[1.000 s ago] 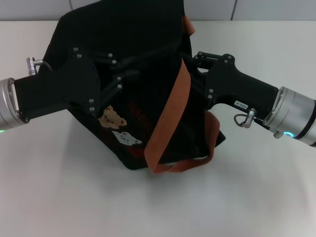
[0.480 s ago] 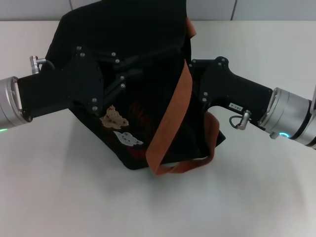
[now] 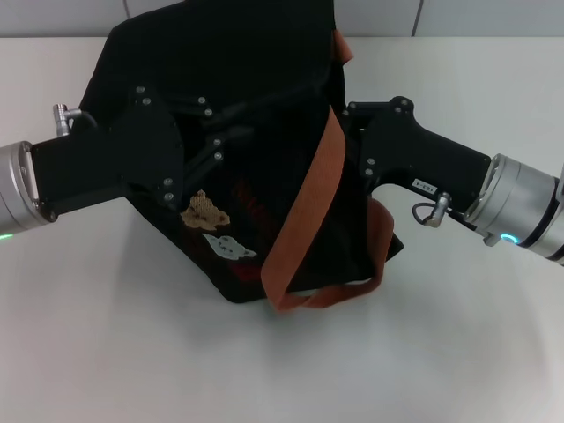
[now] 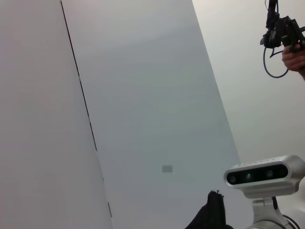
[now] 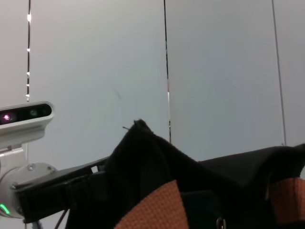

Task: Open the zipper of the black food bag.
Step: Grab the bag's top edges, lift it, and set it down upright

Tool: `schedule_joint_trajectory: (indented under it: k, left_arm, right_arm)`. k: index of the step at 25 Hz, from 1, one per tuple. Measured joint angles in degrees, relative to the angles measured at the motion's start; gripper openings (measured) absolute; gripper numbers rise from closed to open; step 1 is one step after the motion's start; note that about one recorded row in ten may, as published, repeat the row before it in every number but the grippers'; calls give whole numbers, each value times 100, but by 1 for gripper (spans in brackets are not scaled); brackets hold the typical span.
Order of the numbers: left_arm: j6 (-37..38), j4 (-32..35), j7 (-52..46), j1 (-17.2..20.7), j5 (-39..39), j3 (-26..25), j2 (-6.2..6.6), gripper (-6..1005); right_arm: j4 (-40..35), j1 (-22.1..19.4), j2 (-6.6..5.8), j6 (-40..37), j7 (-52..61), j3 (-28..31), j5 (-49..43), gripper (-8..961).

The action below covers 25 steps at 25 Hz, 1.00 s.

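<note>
The black food bag (image 3: 256,70) stands tilted in the middle of the white table, its bear and cat patches (image 3: 211,225) facing me. An orange-brown strap (image 3: 304,211) hangs down its front. My left gripper (image 3: 216,145) presses against the bag's left side, black against black fabric. From the right, my right gripper (image 3: 348,141) meets the bag's upper right edge, behind the strap. The zipper line cannot be made out in the head view. In the right wrist view, black fabric (image 5: 157,167), a strap (image 5: 152,210) and a small silver metal piece (image 5: 220,223) show.
The white table (image 3: 132,352) stretches around the bag, with a pale panelled wall (image 3: 458,16) behind it. The left wrist view shows only wall, the robot's right wrist camera (image 4: 264,174), a tip of black fabric (image 4: 209,217) and a person's hand holding a black device.
My right gripper nudged left into the bag, then eased back slightly. The left gripper crept a little to the right. The bag barely shifted.
</note>
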Motion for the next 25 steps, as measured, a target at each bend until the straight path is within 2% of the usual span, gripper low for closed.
schedule_joint_trajectory:
  k: [25]
  left_arm:
    - [3,-27,6,-1,-8,0,8,77]
  right_arm:
    - [185,-47,1,119,-552,413,22,-1]
